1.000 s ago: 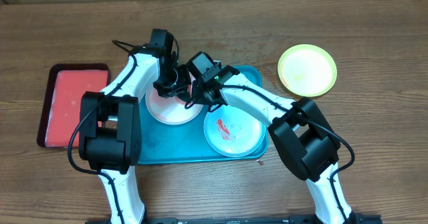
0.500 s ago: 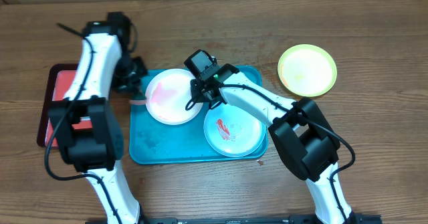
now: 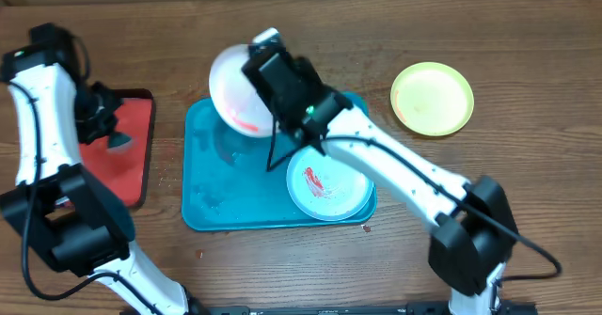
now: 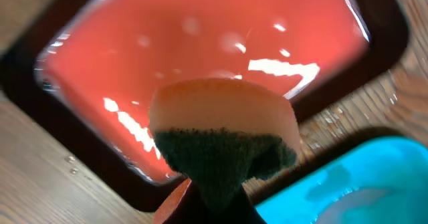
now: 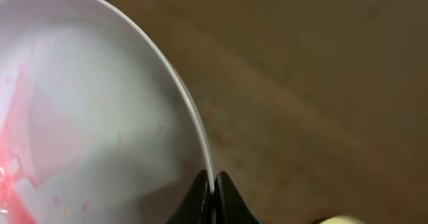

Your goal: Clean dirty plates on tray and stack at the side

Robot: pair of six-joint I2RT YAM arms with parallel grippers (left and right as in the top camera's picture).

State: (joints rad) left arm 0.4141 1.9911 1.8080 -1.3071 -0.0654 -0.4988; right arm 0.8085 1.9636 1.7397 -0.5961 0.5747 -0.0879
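The white plate (image 3: 237,94) is lifted clear of the tray (image 3: 202,202) and hangs tilted above its far-left corner, pinched by the rim in the right gripper (image 5: 214,186), whose jaws are together on the plate's edge. Its hollow face shows to the overhead camera and appears tipped toward the left edge of the table (image 3: 527,212), with a red smear along the low side, so I judge the wiping is not finished. What the next move turns on is that the sponge (image 4: 224,127) lies well apart from that face, off to the plate's left: the left gripper (image 3: 111,132) is clamped on the sponge's narrow waist and holds it over the red tray (image 3: 132,160) near the left edge. The left arm would have to cross rightward over the tray's left rim to reach the smear. On the other side, the mint plate (image 3: 329,200), smeared red, lies flat in the tray's near-right part, and the yellow-green plate (image 3: 432,99) sits on bare wood beyond the tray's far-right corner, the likely stacking spot.
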